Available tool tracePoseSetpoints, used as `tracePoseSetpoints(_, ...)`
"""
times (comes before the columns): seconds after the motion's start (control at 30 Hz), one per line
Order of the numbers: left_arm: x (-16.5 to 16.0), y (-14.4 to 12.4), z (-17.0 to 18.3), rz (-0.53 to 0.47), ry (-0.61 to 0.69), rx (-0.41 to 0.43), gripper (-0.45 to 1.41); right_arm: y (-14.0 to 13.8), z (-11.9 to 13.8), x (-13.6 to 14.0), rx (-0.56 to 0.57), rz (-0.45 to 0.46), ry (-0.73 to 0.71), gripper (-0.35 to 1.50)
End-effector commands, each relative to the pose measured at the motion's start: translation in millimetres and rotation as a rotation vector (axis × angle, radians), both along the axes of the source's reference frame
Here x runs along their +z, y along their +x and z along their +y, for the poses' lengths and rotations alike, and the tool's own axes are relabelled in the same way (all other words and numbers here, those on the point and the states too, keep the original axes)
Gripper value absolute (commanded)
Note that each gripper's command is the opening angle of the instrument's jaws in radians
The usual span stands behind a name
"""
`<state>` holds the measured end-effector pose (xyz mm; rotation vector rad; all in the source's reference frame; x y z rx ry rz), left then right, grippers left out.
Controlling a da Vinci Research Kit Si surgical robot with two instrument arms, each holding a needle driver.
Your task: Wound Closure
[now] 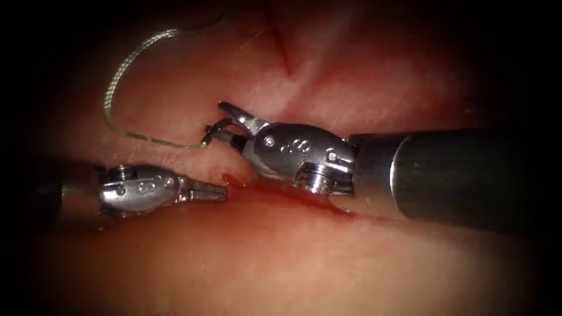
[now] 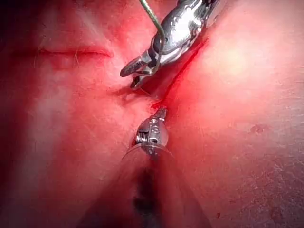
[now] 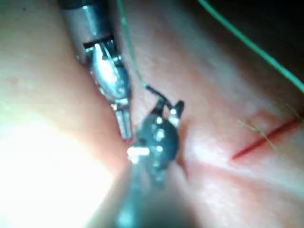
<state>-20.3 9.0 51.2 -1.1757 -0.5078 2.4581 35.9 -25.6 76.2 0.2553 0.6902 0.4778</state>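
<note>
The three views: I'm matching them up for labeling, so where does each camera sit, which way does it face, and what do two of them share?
Endoscope view: above and in front of the cut; right claw holds the needle near its thread end, left claw shut, empty.
Left wrist view: along the left shaft toward its own claw; the right claw lies beyond.
Right wrist view: along the right shaft toward its claw; the left claw is beside it.
Shared: both wrist views show both claws, the thread and the tissue.

The dark curved needle sits in the right pincer, gripped near its thread end, above the tissue left of the cut. Green thread loops away from its tail across the tissue. Red fluid lines the cut.
</note>
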Motion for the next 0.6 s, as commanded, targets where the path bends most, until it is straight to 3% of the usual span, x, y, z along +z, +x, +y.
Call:
tracePoseSetpoints(0.03,0.7,-0.5,-0.1,0.001,0.0,0.002,-0.35,0.8,-0.1,0.6,-0.004,0.004,0.002,-0.35)
tracePoseSetpoints(0.6,0.7,-0.5,-0.1,0.001,0.0,0.002,-0.37,0.7,-1.4,1.9,-0.043,-0.007,0.074,-0.35)
